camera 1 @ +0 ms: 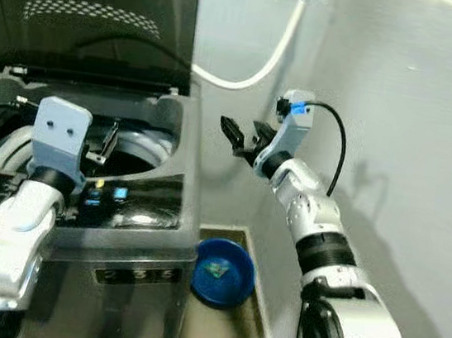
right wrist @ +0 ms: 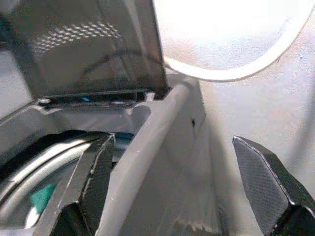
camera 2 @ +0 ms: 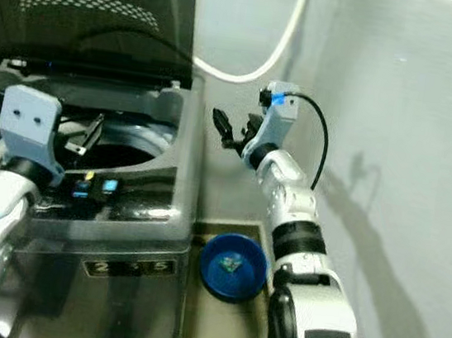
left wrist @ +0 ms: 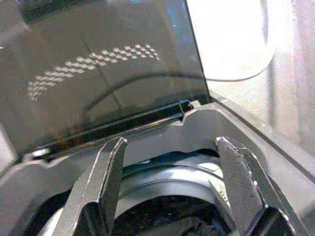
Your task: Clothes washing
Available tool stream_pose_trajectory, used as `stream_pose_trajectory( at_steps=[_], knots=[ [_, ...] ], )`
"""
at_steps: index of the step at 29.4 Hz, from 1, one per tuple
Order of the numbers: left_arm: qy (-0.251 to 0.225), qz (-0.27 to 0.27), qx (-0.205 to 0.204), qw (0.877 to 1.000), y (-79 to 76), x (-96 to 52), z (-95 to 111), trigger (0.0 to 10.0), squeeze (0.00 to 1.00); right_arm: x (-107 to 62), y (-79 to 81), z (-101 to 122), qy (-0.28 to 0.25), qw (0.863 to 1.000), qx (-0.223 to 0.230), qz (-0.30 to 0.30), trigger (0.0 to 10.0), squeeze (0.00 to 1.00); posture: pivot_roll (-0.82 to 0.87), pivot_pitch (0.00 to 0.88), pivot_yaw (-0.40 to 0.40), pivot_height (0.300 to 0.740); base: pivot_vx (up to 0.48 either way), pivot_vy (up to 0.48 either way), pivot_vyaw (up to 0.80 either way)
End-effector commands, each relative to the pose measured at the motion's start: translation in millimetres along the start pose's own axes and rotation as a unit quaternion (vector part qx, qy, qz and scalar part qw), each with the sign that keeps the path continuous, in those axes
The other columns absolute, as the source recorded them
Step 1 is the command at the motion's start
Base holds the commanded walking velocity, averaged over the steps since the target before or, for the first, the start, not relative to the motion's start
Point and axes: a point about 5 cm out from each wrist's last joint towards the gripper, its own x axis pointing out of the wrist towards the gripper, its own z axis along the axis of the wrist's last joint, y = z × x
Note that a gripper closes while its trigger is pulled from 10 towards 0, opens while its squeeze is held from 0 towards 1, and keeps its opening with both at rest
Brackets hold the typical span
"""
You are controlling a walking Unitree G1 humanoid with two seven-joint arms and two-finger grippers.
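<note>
Blue bowl [camera 1: 224, 271] on floor, just beside washer's front right corner, small greenish bit inside. White hose [camera 1: 267, 55] looping down wall behind washer. Pale wall [camera 1: 408, 118] right.

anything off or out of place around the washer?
Mildly: a blue bowl sits on the floor between the washer and the wall, something small and greenish in it. Lid is up, no spills or damage visible.
</note>
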Motion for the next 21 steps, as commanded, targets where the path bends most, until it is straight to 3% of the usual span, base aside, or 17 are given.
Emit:
stream_pose_trajectory(
  at_steps=[1,7,11,13,15,16,17,18,19,20,21],
  knots=[
    [0.007,-0.003,0.001,1.0,-1.2,-2.1,-2,10.0,0.0,-1.4,-1.6,-8,0.018,1.0,-0.007,-0.005,10.0,0.0,0.18,0.0,-0.069,0.74,-0.386,0.0,0.0],
    [0.012,-0.004,-0.004,1.0,-2.9,-4.0,-4,10.0,0.0,-2.1,-3.5,-17,0.042,0.999,-0.025,-0.011,10.0,0.0,0.18,0.0,-0.071,0.74,-0.385,0.0,0.0],
    [0.018,-0.004,-0.01,1.0,-4.2,-6.5,-7,10.0,0.0,-4.5,-4.8,-32,0.086,0.995,-0.045,-0.01,10.0,0.0,0.18,0.0,-0.071,0.74,-0.382,0.0,0.0],
    [0.026,-0.003,-0.014,1.0,-5.2,-10.4,-11,10.0,0.0,-10.8,-7.9,-52,0.131,0.989,-0.071,-0.011,10.0,0.0,0.18,0.0,-0.072,0.74,-0.384,0.0,0.0],
    [0.026,-0.003,-0.014,1.0,-5.2,-10.4,-11,10.0,0.0,-10.8,-7.9,-52,0.131,0.989,-0.071,-0.011,10.0,0.0,0.18,0.0,-0.072,0.74,-0.382,0.0,0.0],
    [0.033,-0.002,-0.018,0.999,-5.9,-13.7,-14,10.0,0.0,-16.4,-10.1,-67,0.16,0.984,-0.08,-0.011,10.0,0.0,0.18,0.0,-0.072,0.74,-0.382,0.0,0.0],
    [0.033,-0.002,-0.018,0.999,-5.9,-13.7,-14,10.0,0.0,-16.4,-10.1,-67,0.16,0.984,-0.08,-0.011,10.0,0.0,0.18,0.0,-0.072,0.74,-0.382,0.0,0.0],
    [0.045,0.002,-0.027,0.999,-6.8,-20.3,-21,10.0,0.0,-25.6,-12.8,-87,0.196,0.976,-0.088,-0.013,10.0,0.0,0.18,0.0,-0.069,0.74,0.0,0.0,0.0],
    [0.045,0.002,-0.027,0.999,-6.8,-20.3,-21,10.0,0.0,-25.6,-12.8,-87,0.196,0.976,-0.088,-0.013,10.0,0.0,0.18,0.0,-0.069,0.74,0.0,0.0,0.0],
    [0.069,0.013,-0.044,0.997,-6.9,-31.0,-34,10.0,0.0,-36.8,-15.4,-108,0.234,0.967,-0.098,-0.014,10.0,0.0,0.18,0.0,-0.069,0.74,0.0,0.0,0.0],
    [0.069,0.013,-0.044,0.997,-6.9,-31.0,-34,10.0,0.0,-36.8,-15.4,-108,0.234,0.967,-0.098,-0.014,10.0,0.0,0.18,0.0,-0.069,0.74,0.0,0.0,0.0]
  ],
)
